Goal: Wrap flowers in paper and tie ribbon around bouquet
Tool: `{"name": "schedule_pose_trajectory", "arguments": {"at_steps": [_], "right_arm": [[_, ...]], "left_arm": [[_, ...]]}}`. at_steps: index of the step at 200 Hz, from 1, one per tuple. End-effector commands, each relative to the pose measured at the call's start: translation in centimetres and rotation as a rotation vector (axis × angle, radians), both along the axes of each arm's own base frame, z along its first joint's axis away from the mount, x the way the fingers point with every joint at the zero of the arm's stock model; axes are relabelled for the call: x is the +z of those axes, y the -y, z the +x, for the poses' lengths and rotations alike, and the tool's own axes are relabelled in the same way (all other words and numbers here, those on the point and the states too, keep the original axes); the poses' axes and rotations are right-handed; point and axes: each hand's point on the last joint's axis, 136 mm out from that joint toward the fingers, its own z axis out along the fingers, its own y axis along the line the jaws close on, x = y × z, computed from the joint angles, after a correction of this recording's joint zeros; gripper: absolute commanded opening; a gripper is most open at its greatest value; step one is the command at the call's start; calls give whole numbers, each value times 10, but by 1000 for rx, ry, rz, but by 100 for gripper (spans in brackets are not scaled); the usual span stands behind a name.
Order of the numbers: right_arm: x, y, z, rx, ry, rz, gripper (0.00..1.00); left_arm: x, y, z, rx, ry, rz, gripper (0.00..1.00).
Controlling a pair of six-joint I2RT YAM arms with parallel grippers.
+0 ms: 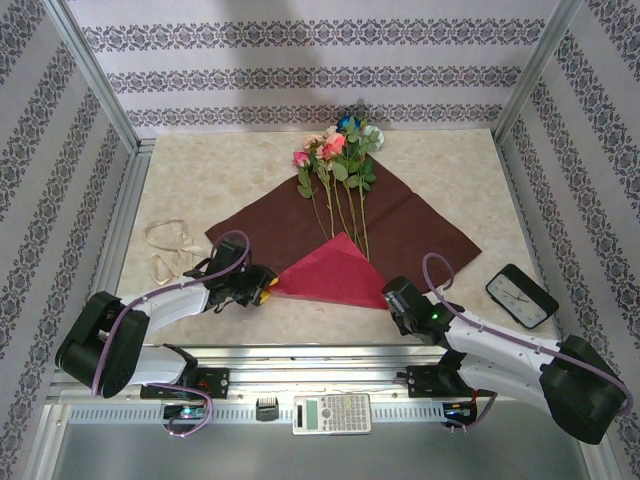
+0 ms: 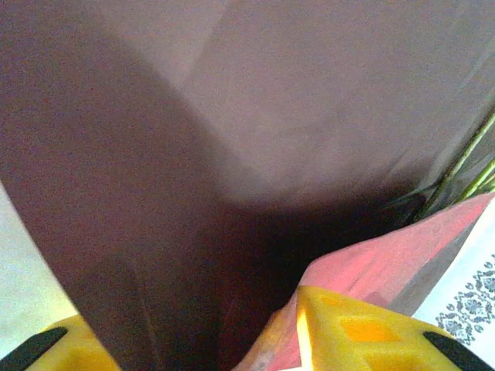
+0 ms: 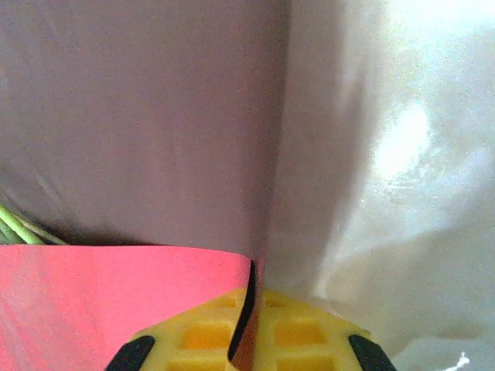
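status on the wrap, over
Left gripper jaws apart, paper edge between them. Right gripper shut on folded near corner, red face up over flowers stems. Ribbon lying left of paper. Nothing blocking.

Matt maroon paper [image 1: 420,225] lies on glossy marbled table [image 1: 460,170].

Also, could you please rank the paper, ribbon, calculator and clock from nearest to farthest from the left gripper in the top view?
From the left gripper:
1. The paper, folded red corner at its fingers.
2. The ribbon, to its left.
3. The calculator, on the near rail.
4. The clock, far right.
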Motion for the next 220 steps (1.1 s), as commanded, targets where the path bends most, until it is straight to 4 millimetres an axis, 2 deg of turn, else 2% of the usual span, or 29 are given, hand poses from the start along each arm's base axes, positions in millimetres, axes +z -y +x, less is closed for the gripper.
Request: {"name": "schedule_pose_trajectory", "arguments": {"at_steps": [1,24,45,73,93,110,120,142,165,180,195,204,220], "right_arm": [[0,5,-4,44,-41,-56,0],[1,6,-4,50,-54,-57,0],[3,8,-4,55,-63,-68,0],[3,9,-3,67,-77,-73,0],[-1,8,-6,93,-102,-80,0],[9,3,-3,138,-114,-82,29],[15,5,-3,183,-129,-104,39],[37,11,-2,299,-154,-184,48],[65,10,7,441,-113,-251,49],[83,-2,17,558,-67,-279,42],[89,-28,25,691,-38,-274,35],[89,-52,28,777,-20,-251,31],[89,-106,34,927,36,-161,23]], "left_arm": [[-9,-11,0,-2,27,40,39],[-10,-9,2,-8,40,34,35],[-8,-10,6,-3,69,34,24],[-7,-15,-1,-16,64,61,17],[-9,-17,-7,-20,68,63,8],[-9,-15,-6,-36,85,55,1],[-7,-14,-4,-47,98,52,0],[-2,-12,0,-65,120,59,0],[1,-11,1,-76,122,63,0],[1,-11,0,-77,125,67,0],[3,-11,0,-80,132,71,0],[4,-9,0,-86,138,71,0],[6,-7,-1,-106,146,80,0]]}}
